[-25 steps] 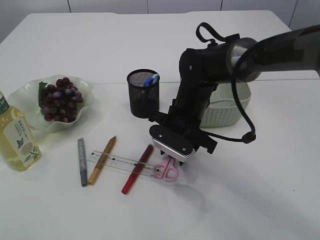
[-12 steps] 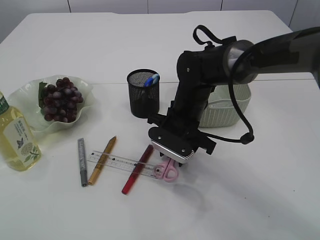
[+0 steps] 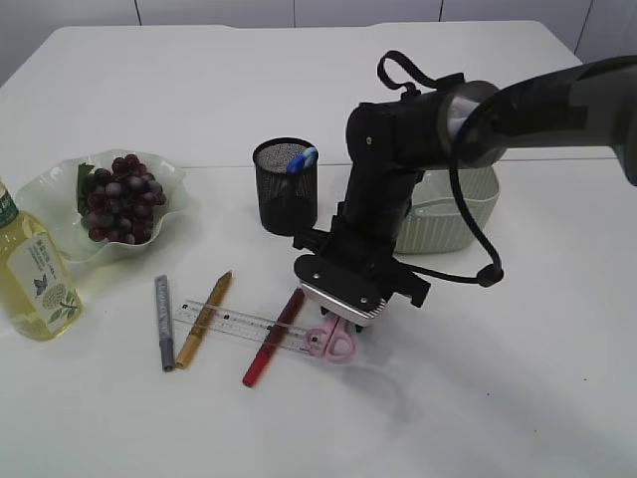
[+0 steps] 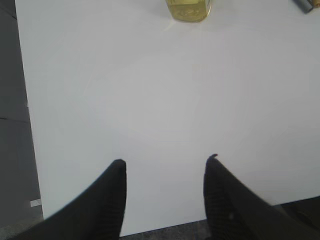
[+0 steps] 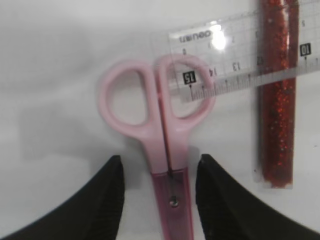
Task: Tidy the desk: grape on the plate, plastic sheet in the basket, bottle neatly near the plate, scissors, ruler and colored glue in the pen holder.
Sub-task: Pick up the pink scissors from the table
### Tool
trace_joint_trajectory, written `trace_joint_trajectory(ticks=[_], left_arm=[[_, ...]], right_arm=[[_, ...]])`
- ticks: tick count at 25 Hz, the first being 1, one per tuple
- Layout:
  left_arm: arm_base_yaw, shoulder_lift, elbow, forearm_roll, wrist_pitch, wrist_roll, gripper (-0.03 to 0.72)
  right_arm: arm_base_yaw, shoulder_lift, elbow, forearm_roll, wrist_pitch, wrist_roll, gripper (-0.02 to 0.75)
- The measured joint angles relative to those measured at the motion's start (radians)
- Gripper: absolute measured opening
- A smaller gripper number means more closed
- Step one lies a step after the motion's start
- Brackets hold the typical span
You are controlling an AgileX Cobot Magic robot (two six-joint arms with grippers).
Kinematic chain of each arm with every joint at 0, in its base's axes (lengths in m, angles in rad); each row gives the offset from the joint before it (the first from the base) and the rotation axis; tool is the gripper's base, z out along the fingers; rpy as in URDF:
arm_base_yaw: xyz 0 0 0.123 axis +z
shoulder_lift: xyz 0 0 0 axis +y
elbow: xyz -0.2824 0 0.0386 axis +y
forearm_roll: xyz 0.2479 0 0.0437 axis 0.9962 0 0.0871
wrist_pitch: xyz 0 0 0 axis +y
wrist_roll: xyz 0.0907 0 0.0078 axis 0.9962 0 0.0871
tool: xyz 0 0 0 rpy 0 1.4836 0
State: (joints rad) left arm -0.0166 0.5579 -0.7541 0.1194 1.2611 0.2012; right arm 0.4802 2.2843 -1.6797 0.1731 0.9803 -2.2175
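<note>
Scissors (image 5: 165, 150) are straddled by R gripper (image 5: 157, 192), fingers half-spread w/ nothing gripped, long axis running btwn them, handles far.

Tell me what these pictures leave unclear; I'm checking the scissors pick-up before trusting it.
- Scissors: the blade end is cut off by the bottom edge in the right wrist view; in the exterior view the right tool and arm cover all but the handles.
- Contact: neither view shows whether the fingers touch the scissors.
- Basket: the arm hides its inside, so no plastic sheet can be confirmed.
- Bottle: cropped by the left edge.
</note>
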Motion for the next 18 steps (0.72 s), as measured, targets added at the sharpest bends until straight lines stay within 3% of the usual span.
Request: trace_joint_trajectory(ticks=[5,11,18], left_arm=[[0.0,0.0,0.0,0.0,0.0,-0.002,0.37],[0.031,0.0,0.0,0.0,0.0,-0.002,0.37],[0.031,0.0,0.0,0.0,0.0,-0.002,0.37]], right_arm=[[0.0,0.0,-0.002,-0.006,0.002,0.003,0.349],[0.0,0.0,-0.002,-0.029,0.012,0.029,0.255],[0.002,0.0,-0.002,-0.039,0.013,0.053,0.235]])
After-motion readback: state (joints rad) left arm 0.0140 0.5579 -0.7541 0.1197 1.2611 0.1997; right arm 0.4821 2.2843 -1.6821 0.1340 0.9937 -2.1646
